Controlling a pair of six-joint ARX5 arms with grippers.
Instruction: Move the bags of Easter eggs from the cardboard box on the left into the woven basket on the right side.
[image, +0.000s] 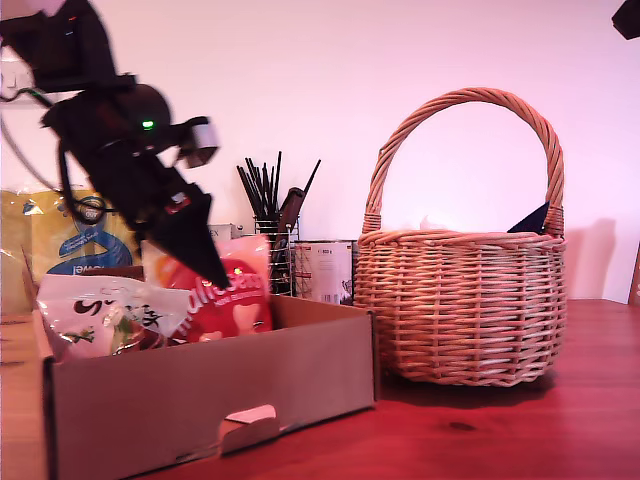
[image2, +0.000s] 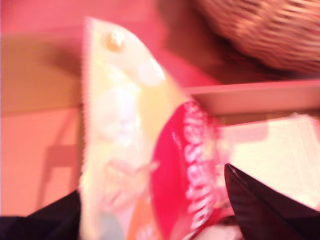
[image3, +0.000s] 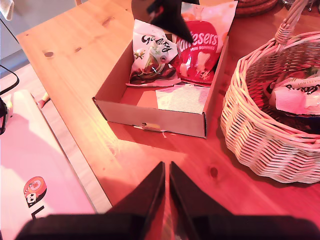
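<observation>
Your first gripper (image: 205, 262) clamps the red Maltesers bag (image: 232, 300) over the box (image: 200, 400), ready to carry it to the basket (image: 460, 305), while your second gripper (image3: 166, 175) hangs clenched and empty above the table (image3: 150, 150).

Cardboard box (image: 200, 400) at exterior view's left w/ bags (image: 215, 295) in it; woven basket (image: 460, 300) just right.

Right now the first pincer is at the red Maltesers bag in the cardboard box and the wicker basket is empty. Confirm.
Wrong: the second wrist view shows a white pouch lying in the wicker basket. My first pincer is at the Maltesers bag in the cardboard box.
</observation>
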